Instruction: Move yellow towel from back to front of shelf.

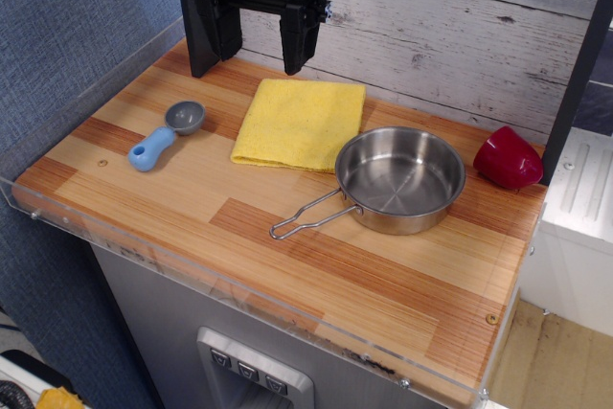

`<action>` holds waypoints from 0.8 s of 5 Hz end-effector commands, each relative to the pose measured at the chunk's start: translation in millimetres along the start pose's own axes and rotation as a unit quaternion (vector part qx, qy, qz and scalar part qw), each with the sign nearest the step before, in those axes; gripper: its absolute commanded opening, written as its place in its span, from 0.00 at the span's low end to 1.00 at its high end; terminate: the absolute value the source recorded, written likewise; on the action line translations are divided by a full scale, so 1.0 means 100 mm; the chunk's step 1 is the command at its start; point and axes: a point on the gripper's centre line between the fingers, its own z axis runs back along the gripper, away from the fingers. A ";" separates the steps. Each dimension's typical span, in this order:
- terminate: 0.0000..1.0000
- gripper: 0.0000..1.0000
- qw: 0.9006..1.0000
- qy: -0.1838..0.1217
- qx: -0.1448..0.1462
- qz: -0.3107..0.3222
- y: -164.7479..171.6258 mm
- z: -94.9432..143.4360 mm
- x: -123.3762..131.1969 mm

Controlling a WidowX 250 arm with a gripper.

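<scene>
The yellow towel [301,123] lies flat and folded near the back of the wooden shelf [192,217], just left of the steel pan. My black gripper [257,50] hangs above the shelf's back edge, up and to the left of the towel. Its two fingers are spread apart with nothing between them. It does not touch the towel.
A steel pan [397,179] with a wire handle sits right of the towel, touching its corner. A blue-handled grey scoop [168,134] lies at the left. A red object [507,158] sits at the back right corner. A clear acrylic rim [239,299] runs along the front edge.
</scene>
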 end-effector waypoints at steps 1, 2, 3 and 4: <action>0.00 1.00 1.000 0.000 0.000 0.000 0.00 0.00 0.00; 0.00 1.00 1.000 0.000 -0.005 0.002 0.02 -0.05 0.07; 0.00 1.00 1.000 -0.004 -0.015 -0.004 0.06 -0.13 0.21; 0.00 1.00 1.000 -0.012 -0.007 -0.019 0.06 -0.26 0.42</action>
